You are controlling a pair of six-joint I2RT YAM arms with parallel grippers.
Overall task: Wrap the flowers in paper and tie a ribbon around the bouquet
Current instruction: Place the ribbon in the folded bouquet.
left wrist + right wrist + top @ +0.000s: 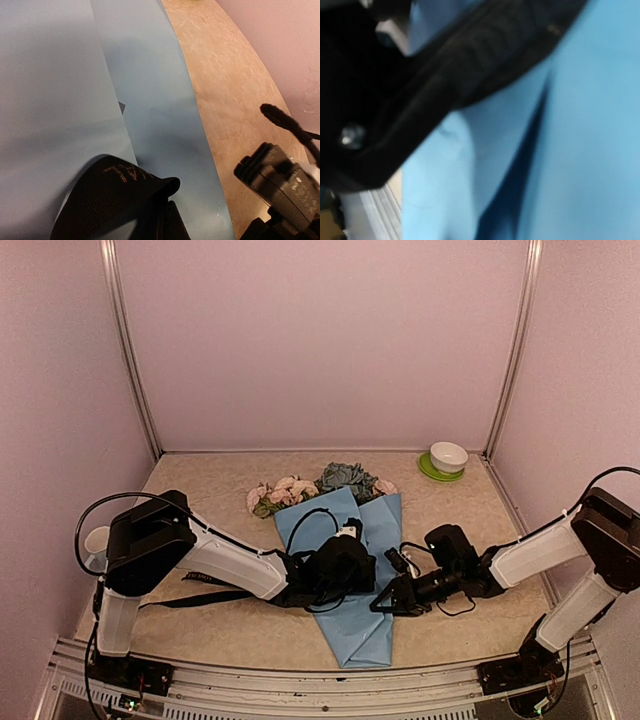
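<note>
The bouquet lies on the table, with pink and blue-grey flowers [300, 490] at the far end of a light blue paper [355, 625] cone. My left gripper [366, 578] rests over the cone's middle. In the left wrist view it [172, 212] is shut on the black ribbon [110, 195], which curls over the paper [150, 100]. The ribbon's tail [205, 597] trails left under the left arm. My right gripper [386, 602] sits at the cone's right edge, its jaws unclear. The blurred right wrist view shows paper [580, 150] and a black ribbed band [490, 55], probably the ribbon.
A white bowl on a green saucer [446, 461] stands at the back right corner. A white cup [97, 540] stands at the left edge, behind the left arm. Pink walls with metal posts close in three sides, and a metal rail [300, 680] runs along the front.
</note>
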